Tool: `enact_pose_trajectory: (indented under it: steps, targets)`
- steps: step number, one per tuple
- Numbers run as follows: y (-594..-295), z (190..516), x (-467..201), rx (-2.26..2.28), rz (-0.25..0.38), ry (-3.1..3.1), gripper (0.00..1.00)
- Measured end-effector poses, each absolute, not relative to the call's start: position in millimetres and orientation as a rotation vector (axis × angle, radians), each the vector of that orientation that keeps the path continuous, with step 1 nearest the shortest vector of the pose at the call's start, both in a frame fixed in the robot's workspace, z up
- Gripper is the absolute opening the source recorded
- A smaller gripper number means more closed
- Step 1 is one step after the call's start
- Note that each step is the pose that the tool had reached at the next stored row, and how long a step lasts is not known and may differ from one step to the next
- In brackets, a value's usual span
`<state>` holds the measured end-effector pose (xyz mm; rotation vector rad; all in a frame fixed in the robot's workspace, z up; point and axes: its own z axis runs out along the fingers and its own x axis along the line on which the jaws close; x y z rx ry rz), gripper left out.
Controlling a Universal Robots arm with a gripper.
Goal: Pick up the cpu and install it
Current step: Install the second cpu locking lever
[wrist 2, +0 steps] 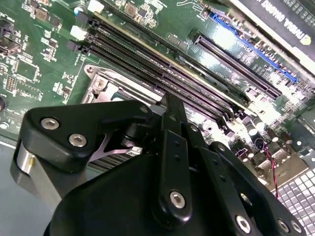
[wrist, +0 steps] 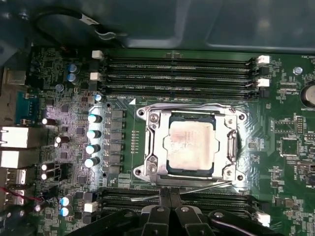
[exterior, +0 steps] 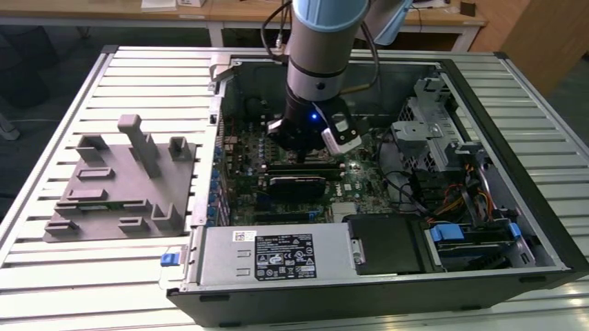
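The cpu (wrist: pixel 191 146), a pale silvery square chip, lies flat inside the metal socket frame (wrist: pixel 149 142) on the green motherboard in the first wrist view. My gripper (wrist: pixel 170 197) hangs just beside the socket, over the memory slots along one of its sides, apart from the chip. Its two black fingers (wrist 2: pixel 173 123) are pressed together with nothing between them. In the exterior view the gripper (exterior: pixel 304 155) reaches down into the open computer case (exterior: pixel 478 103), over the middle of the board.
A grey plastic fixture block (exterior: pixel 120 179) with upright posts stands on the slatted table at the exterior view's left. Inside the case are memory slots (wrist: pixel 182 73), capacitors (wrist: pixel 93 140), a graphics card (exterior: pixel 296 185), a power supply (exterior: pixel 276 255) and drive cages (exterior: pixel 432 131).
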<state>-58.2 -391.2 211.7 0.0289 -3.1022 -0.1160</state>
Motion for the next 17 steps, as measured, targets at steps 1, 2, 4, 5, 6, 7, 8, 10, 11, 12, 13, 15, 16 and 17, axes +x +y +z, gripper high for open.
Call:
enact_pose_trajectory:
  steps: [1, 2, 4, 5, 6, 7, 8, 10, 11, 12, 13, 15, 16, 17]
  targets:
    - [-391.3, 210.8, -58.8, 0.029, -0.118, -3.102, 0.11]
    - [-391.3, 209.6, -59.1, 0.029, -0.120, -3.102, 0.11]
    - [-391.3, 207.1, -59.3, 0.029, -0.126, -3.102, 0.11]
    - [-391.3, 205.9, -59.3, 0.029, -0.130, -3.102, 0.11]
    - [-391.4, 205.1, -59.3, 0.030, -0.139, -3.101, 0.11]
    - [-391.5, 204.3, -59.3, 0.030, -0.151, -3.101, 0.11]
    - [-391.5, 203.5, -59.2, 0.030, -0.162, -3.100, 0.11]
    - [-392.0, 202.6, -59.8, 0.030, -0.169, -3.100, 0.11]
    - [-392.6, 202.3, -60.3, 0.030, -0.169, -3.100, 0.11]
    - [-393.4, 202.1, -61.0, 0.030, -0.169, -3.100, 0.11]
    - [-394.1, 201.9, -61.9, 0.030, -0.170, -3.100, 0.11]
    - [-395.5, 201.6, -63.9, 0.030, -0.170, -3.100, 0.11]
    - [-395.9, 201.5, -64.7, 0.030, -0.170, -3.100, 0.11]
    - [-396.2, 201.3, -65.5, 0.030, -0.171, -3.100, 0.11]
